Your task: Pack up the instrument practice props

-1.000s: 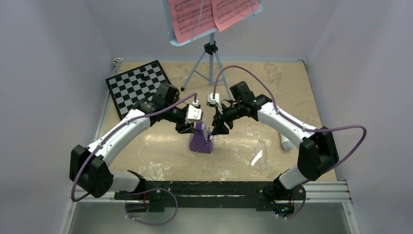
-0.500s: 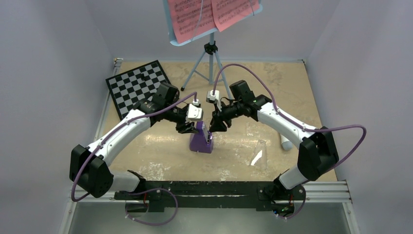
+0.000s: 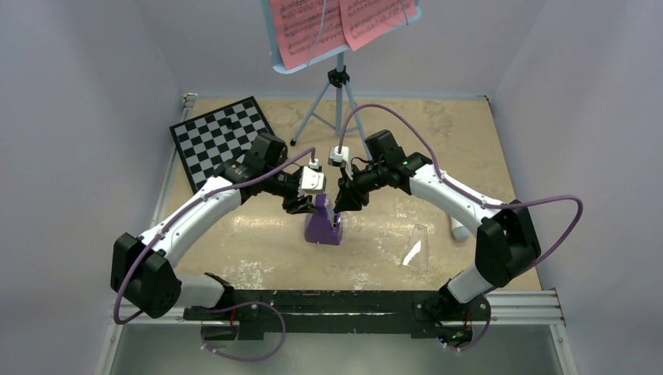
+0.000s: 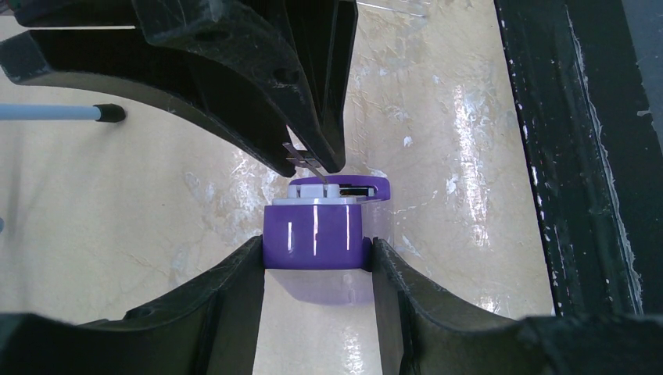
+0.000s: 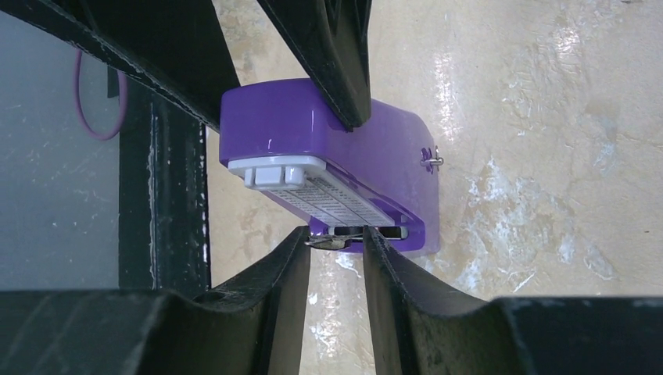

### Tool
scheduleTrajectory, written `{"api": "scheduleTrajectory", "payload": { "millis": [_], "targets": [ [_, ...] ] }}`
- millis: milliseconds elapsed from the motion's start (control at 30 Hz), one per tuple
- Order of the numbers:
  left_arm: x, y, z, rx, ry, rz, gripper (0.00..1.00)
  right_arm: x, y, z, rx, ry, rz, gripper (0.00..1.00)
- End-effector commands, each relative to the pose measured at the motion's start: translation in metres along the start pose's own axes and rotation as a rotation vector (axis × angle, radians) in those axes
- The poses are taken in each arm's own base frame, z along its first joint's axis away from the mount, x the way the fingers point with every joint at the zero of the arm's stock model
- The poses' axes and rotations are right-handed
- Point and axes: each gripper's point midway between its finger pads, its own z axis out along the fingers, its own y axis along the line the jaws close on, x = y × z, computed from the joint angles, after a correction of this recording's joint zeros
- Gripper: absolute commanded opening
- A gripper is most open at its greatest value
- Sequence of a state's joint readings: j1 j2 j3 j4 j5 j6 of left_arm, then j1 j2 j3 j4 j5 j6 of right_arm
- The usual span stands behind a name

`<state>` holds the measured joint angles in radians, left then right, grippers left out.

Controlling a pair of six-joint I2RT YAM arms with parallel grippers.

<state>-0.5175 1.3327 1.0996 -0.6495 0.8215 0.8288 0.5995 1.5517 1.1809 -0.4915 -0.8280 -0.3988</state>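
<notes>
The purple metronome [image 3: 323,225] stands upright mid-table with its cover off. My left gripper [image 3: 306,205] is shut on its upper body, and the left wrist view shows both fingers pressed on the purple sides [image 4: 315,234]. My right gripper [image 3: 344,205] reaches in from the right. Its narrow jaws [image 5: 336,237] are still part open around the small metal pendulum [image 5: 332,241] on the metronome's face [image 5: 274,125]. The clear cover [image 3: 417,248] lies to the right. The light-blue music stand [image 3: 338,86] holds pink pages [image 3: 313,27] at the back. A white tube [image 3: 460,229] peeks out behind my right arm.
A black-and-white chessboard [image 3: 223,137] lies at the back left. The stand's tripod legs [image 3: 313,117] spread just behind both grippers, and one foot [image 4: 105,113] shows in the left wrist view. Grey walls close in the table on three sides. A black rail [image 3: 336,303] runs along the near edge.
The right gripper has narrowed its jaws and shifted slightly left onto the metronome's pendulum. The left gripper and the metronome have stayed in place.
</notes>
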Motion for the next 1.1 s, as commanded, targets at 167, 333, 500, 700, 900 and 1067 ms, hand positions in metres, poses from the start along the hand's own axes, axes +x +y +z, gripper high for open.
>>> {"api": "scheduleTrajectory", "payload": {
  "millis": [167,333,500,700,900,1067],
  "targets": [
    [0.011,0.012,-0.003,-0.063,0.046,0.045,0.00,-0.012,-0.003,0.002,0.013,-0.022,-0.026,0.28],
    [0.010,0.013,-0.003,-0.065,0.048,0.054,0.00,-0.010,-0.005,0.000,0.030,-0.010,-0.031,0.46],
    [0.010,0.014,-0.003,-0.065,0.047,0.057,0.00,-0.008,-0.004,-0.001,0.037,-0.003,-0.032,0.39],
    [0.009,0.016,-0.003,-0.070,0.044,0.061,0.00,-0.007,-0.006,-0.001,0.045,0.002,-0.034,0.21],
    [0.010,0.015,-0.003,-0.068,0.047,0.060,0.00,-0.007,-0.004,0.000,0.035,0.000,-0.039,0.13],
    [0.009,0.015,-0.002,-0.064,0.042,0.059,0.00,-0.016,-0.002,0.002,0.007,-0.019,-0.044,0.09]
  ]
}}
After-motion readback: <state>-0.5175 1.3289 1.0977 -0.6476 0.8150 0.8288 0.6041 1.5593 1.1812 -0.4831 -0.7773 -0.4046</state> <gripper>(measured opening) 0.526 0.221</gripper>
